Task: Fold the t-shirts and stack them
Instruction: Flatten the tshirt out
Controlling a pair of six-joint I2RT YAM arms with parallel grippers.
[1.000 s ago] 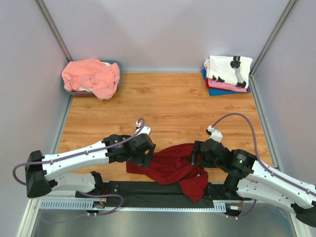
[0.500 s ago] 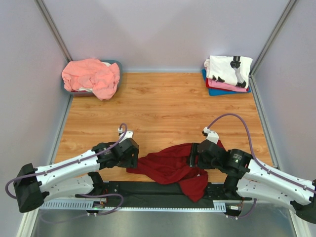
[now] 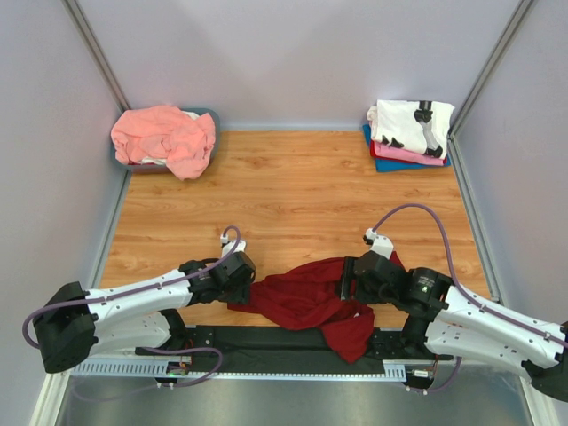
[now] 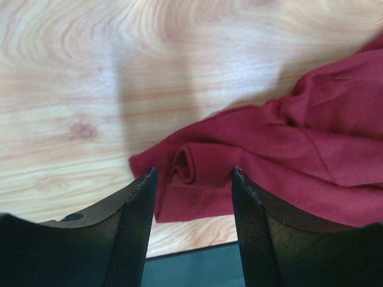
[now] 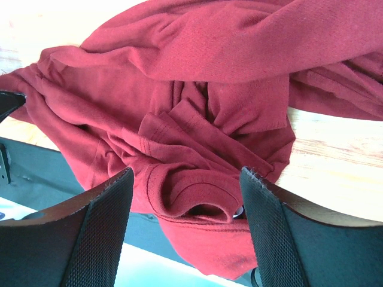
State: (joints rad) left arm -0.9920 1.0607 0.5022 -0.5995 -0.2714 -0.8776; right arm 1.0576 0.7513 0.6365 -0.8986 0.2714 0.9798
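A dark red t-shirt (image 3: 306, 297) lies crumpled at the table's near edge, part of it draped over the black front strip (image 3: 257, 340). My left gripper (image 3: 241, 289) is low at its left end. In the left wrist view the open jaws (image 4: 194, 173) straddle a rolled edge of the red cloth (image 4: 311, 137). My right gripper (image 3: 349, 280) sits over the shirt's right side, open (image 5: 187, 173), with a rolled hem opening of the shirt (image 5: 209, 54) between its fingers. A salmon-pink t-shirt (image 3: 164, 138) is heaped at the back left.
At the back right is a stack: a white t-shirt with black print (image 3: 410, 124) on a pink one (image 3: 404, 153) and a blue one (image 3: 390, 165). The salmon heap rests in a bin (image 3: 133, 165). Grey walls enclose the wooden table (image 3: 293, 191).
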